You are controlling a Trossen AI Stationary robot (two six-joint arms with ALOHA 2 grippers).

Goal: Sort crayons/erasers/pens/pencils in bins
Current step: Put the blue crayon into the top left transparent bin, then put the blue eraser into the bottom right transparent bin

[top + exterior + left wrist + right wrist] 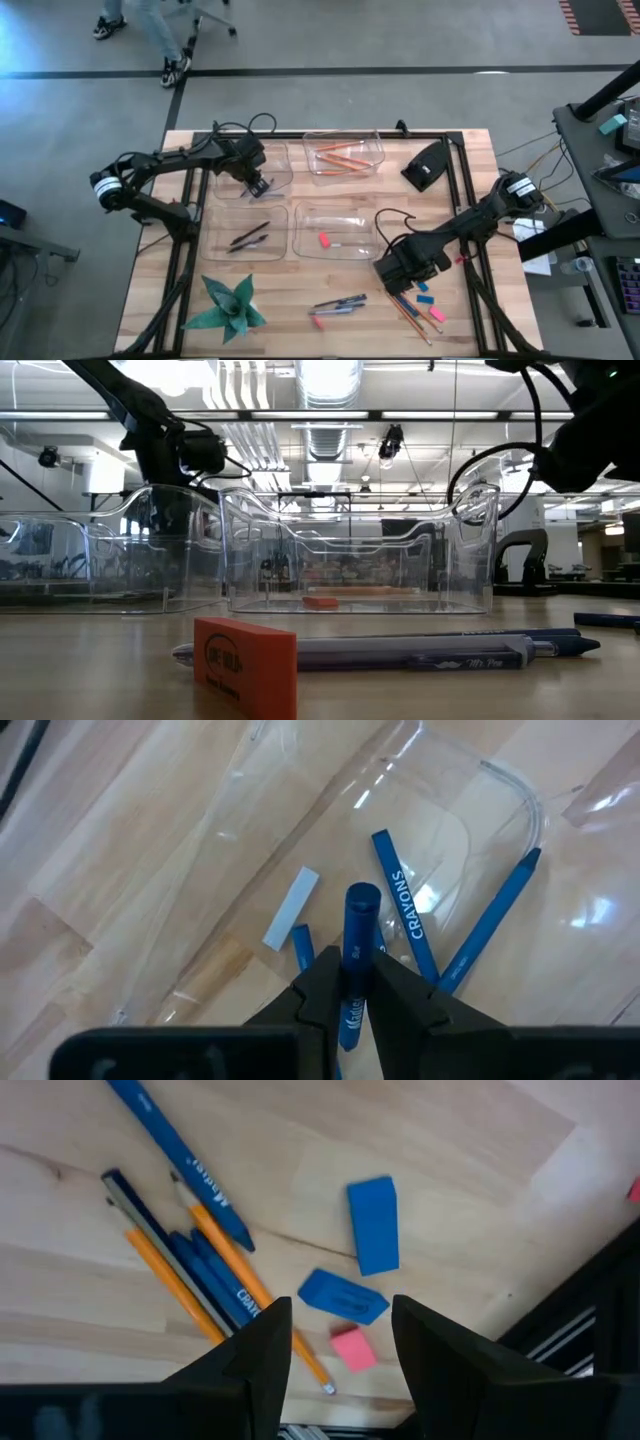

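Observation:
My left gripper [257,186] [352,982] hangs over the far-left bin [275,152] and is shut on a blue crayon [358,935]. On that bin's floor lie at least three more blue crayons [405,905] [492,925] and a light blue block [290,908]. My right gripper [404,276] [340,1342] is open above the near-right pile on the table: blue erasers [372,1223] [342,1296], a pink eraser [352,1350], orange pencils [235,1270] and blue crayons [180,1145]. It touches none of them. My left gripper pinches the blue crayon between its two fingers, at the stick's middle [353,970]. The fingers come from above, pointing down, and lie across the crayon. Its free end [361,900] sticks out past the fingertips toward the bin floor; whether it touches the floor, I cannot tell.
The far-right bin [345,155] holds orange pencils. The near-left bin [245,237] holds black pens, and the near-right bin [335,232] a pink eraser [324,240]. A green paper star [228,305] sits near left. Pens [338,305] and a pink eraser [245,665] lie near the front edge.

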